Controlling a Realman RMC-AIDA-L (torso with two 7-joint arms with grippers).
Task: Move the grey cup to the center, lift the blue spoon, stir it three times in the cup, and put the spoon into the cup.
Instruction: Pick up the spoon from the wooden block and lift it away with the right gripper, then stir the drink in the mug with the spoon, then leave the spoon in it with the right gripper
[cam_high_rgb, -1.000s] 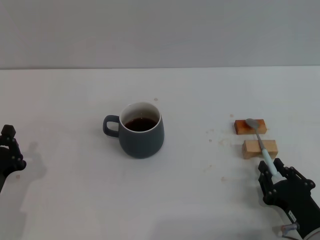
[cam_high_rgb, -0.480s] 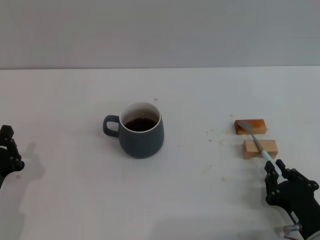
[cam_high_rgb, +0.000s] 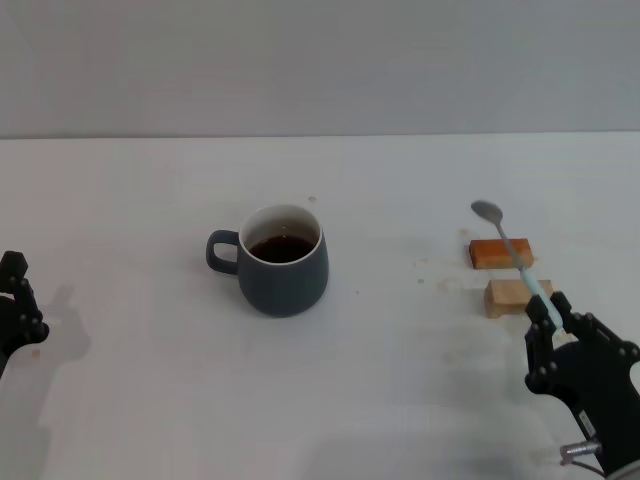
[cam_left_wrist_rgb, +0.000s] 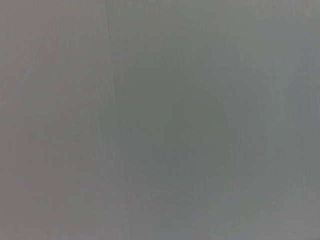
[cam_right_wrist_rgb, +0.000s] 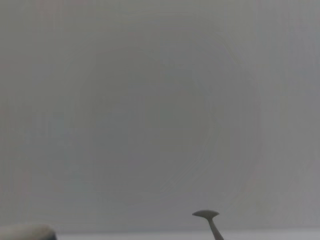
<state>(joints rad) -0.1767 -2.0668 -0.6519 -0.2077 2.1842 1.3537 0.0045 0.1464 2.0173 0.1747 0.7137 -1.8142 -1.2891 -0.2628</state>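
Right gripper (cam_high_rgb: 556, 318) low at the near right of the head view, black fingers (cam_high_rgb: 535, 345) pointing up and away from the body, closed around the pale handle of the blue spoon (cam_high_rgb: 513, 252). Wrist tilted back, so that the spoon slants up and leftward from the grip, bowl end highest. Knuckled finger links spread on either side of the handle, forearm running off the bottom edge. Left gripper (cam_high_rgb: 16, 300) parked at the far left edge of the head view, low and near the body, dark finger links stacked upright, nothing in it.
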